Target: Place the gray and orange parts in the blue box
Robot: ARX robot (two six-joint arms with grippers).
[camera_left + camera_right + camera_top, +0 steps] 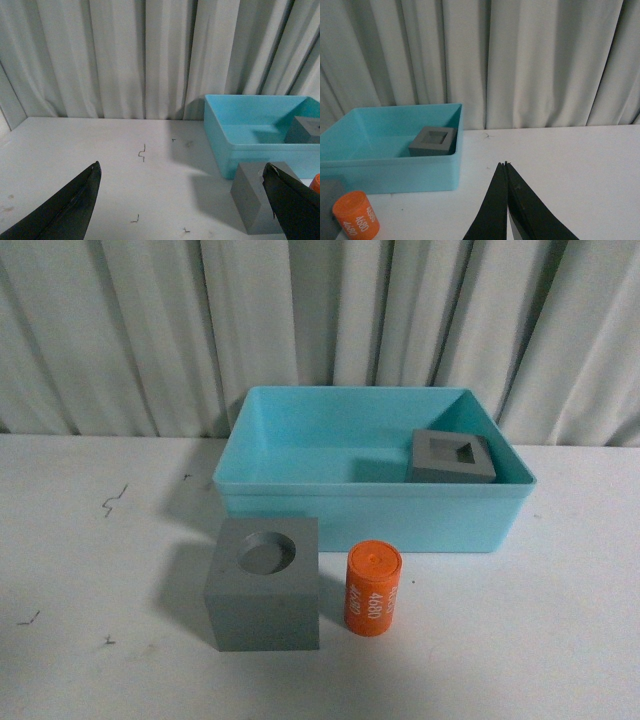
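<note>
The blue box [470, 515] stands on the white table at the back middle. A gray cube with a square recess [453, 457] lies inside it at the right. A gray cube with a round recess [265, 585] stands in front of the box. The orange cylinder printed "4680" [373, 588] stands upright just right of that cube. Neither gripper shows in the front view. My left gripper [182, 172] is open and empty, left of the round-recess cube [257, 202] and the box [235, 145]. My right gripper [505, 164] is shut and empty, right of the box [395, 172] and the cylinder [356, 216].
A pleated white curtain hangs close behind the table. Small dark marks [113, 500] dot the table's left side.
</note>
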